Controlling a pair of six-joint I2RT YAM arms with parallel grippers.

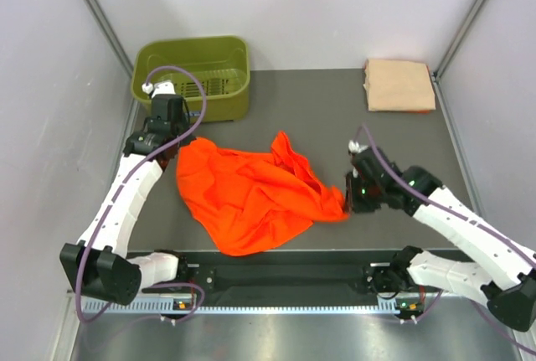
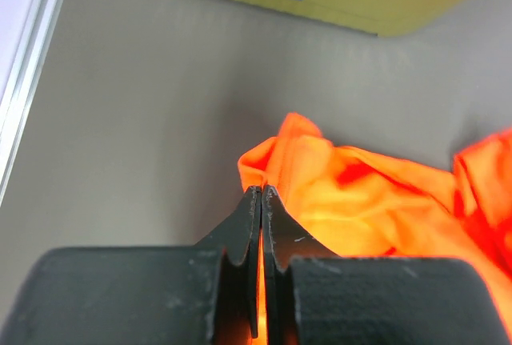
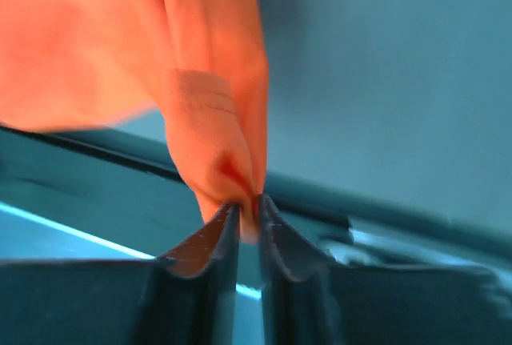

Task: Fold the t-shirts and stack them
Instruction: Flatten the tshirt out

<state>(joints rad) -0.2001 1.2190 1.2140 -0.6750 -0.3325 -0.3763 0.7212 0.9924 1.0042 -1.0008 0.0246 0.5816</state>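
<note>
Orange t-shirt [image 1: 251,198] is the one in play, lying rumpled in the middle of the desk and spilling toward the near edge, ridges and wrinkles all over it. Left gripper [image 2: 262,193] is clamped tight on the shirt's left-hand corner, orange cloth showing in the slit between its fingers, on the side nearer the left edge of the desk. Over on the other side the right gripper [image 3: 248,205] has pinched a stitched hem, a bunched fold of orange caught between its closed fingers. So both arms have a hold, one at each end of the garment!

Peach-tan t-shirt [image 1: 399,85] sits as a neat flat square at the far right corner, looking already folded, and the olive-green basket [image 1: 226,108] stands at the far left corner, out of the action.

By my reading this is the spread-out step: one shirt done, the second gripped at two points but nowhere near flat. What the next move seems to call for is letting go with the right gripper and taking a fresh hold of the shirt, then laying it smooth on the grey desk [image 1: 318,118] before any fold. The holds look small, just corner and hem, so a surer hold would matter, or the fabric may slip free
</note>
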